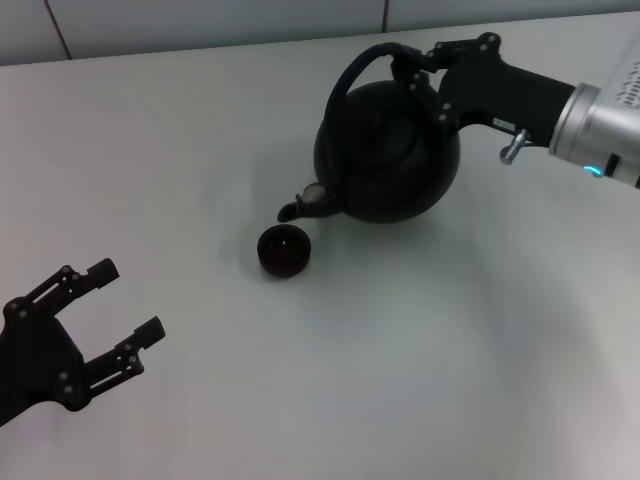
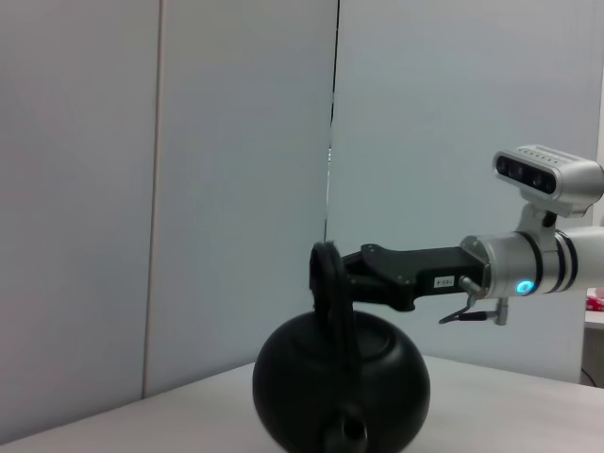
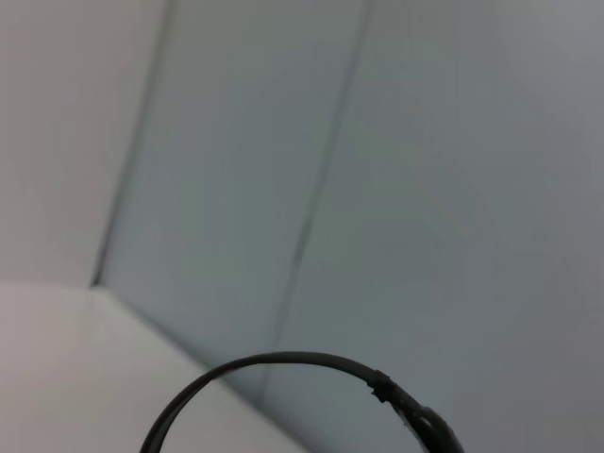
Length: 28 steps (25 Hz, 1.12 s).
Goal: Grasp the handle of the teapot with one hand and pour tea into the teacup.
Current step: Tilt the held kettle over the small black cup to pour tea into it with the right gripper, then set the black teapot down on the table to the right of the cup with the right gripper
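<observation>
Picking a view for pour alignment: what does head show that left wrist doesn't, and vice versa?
Only head: the teacup on the white table, just in front of the teapot's spout, and the idle left claw, open at the near left.

Only left wrist: a side-on look at the handle standing upright above the pot, the wall behind, and a camera mounted above the right arm.

Both: the teapot and the right claw shut on the top of its handle.

White matte table (image 1: 200, 150) lies under the black teapot (image 1: 390, 150), tilted, and the small black teacup (image 1: 284, 250) just beside its spout.
</observation>
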Each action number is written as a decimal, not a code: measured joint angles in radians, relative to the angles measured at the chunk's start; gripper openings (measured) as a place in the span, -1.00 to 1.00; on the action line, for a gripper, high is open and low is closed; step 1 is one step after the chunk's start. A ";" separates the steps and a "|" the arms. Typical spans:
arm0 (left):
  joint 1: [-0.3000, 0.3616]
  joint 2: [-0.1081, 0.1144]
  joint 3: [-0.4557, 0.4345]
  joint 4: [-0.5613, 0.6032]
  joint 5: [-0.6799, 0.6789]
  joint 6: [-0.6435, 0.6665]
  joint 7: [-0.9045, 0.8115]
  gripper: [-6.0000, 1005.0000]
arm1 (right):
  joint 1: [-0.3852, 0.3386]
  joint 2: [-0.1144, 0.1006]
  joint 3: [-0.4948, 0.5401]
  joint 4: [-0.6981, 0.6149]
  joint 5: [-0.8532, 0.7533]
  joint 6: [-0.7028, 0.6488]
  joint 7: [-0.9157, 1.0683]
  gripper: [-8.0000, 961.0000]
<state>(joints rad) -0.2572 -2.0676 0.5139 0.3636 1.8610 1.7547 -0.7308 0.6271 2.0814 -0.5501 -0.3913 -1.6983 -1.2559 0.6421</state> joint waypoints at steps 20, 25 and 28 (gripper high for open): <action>-0.008 0.000 0.001 0.000 0.000 0.004 0.004 0.62 | -0.169 -0.001 0.044 0.118 0.281 -0.018 0.089 -0.65; -0.008 0.000 0.003 0.000 0.000 0.004 0.005 0.62 | -0.172 0.001 0.048 0.132 0.289 -0.027 0.089 -0.65; -0.008 0.000 0.003 0.000 0.000 0.005 0.004 0.62 | -0.172 0.001 0.051 0.139 0.290 -0.028 0.086 -0.64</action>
<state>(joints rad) -0.2654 -2.0677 0.5169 0.3636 1.8606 1.7593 -0.7267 0.4554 2.0822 -0.4992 -0.2520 -1.4083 -1.2836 0.7276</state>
